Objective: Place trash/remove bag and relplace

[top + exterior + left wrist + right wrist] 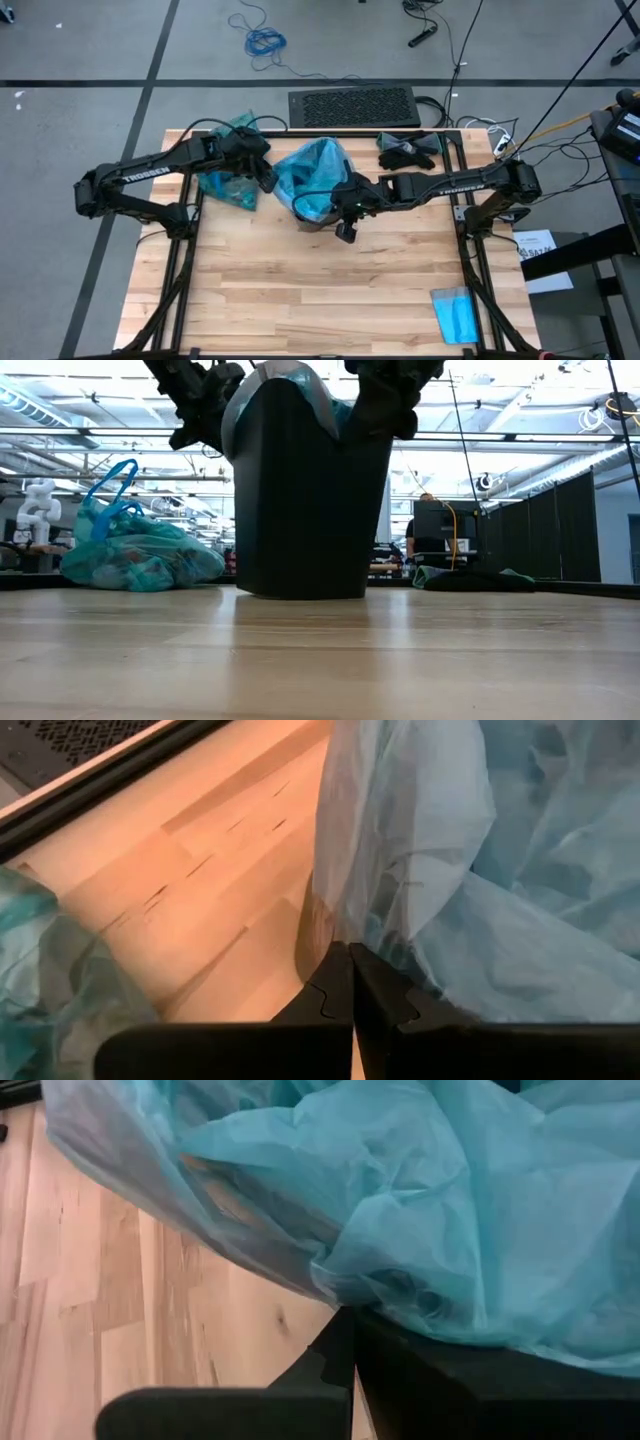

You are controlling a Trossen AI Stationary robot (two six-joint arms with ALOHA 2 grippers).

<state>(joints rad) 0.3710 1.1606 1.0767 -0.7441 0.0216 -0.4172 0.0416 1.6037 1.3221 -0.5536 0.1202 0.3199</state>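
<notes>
Your left gripper (350,982) and right gripper (350,1342) are both pinched onto the sky-blue bag (312,170) at opposite sides of the bin (305,500). Pull the edges outward and down evenly over its rim. The full teal bag (228,185) sits beside it on the worktop (320,300).

view: right wrist | end effector (352,1320): fingers together at sky-blue bag (400,1200) | under: wooden table (120,1310)

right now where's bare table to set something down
The wide wooden stretch of table in front of the bin is free, bordered by the folded blue cloth. It is crowded at the back: full teal bag, bin with both grippers at its liner, black gloves.
</notes>
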